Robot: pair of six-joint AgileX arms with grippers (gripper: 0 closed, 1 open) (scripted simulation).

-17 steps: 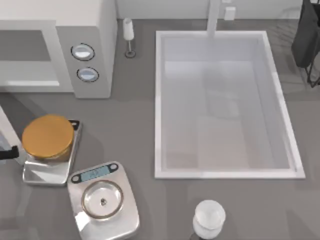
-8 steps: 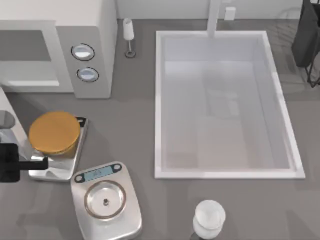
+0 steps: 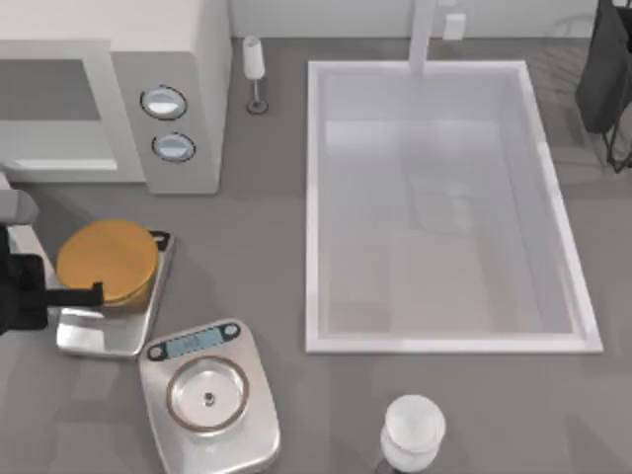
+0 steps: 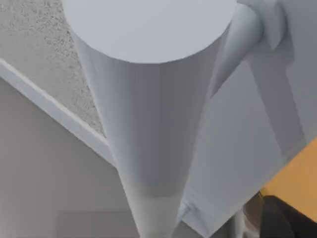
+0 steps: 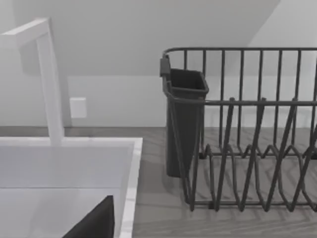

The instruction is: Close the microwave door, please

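Note:
The off-white microwave (image 3: 148, 59) with two round dials (image 3: 164, 102) stands at the back left, its cavity open. The microwave door (image 4: 237, 148) fills the left wrist view as a pale panel with a thick white cylindrical handle (image 4: 148, 99) seen very close. From above, the door's pale edge (image 3: 10, 197) barely shows at the left border. My left gripper (image 3: 59, 294) is a black shape at the table's left edge, just in front of that edge and beside an orange disc (image 3: 107, 259). My right gripper (image 5: 94, 225) is out of the top view, facing the sink's right edge and the dish rack from a distance.
The orange disc lies on a small silver tray (image 3: 99, 331). A silver kitchen scale (image 3: 207, 395) with a display sits in front of it. A large white sink (image 3: 316, 197) with a faucet (image 3: 423, 35) takes up the middle. A white cup (image 3: 413, 430) stands at the front, and a dark dish rack (image 5: 247, 129) at the back right.
My left gripper came into view at the left edge and moved back towards the microwave. The door's pale edge has shortened. The orange disc and its tray were nudged slightly right.

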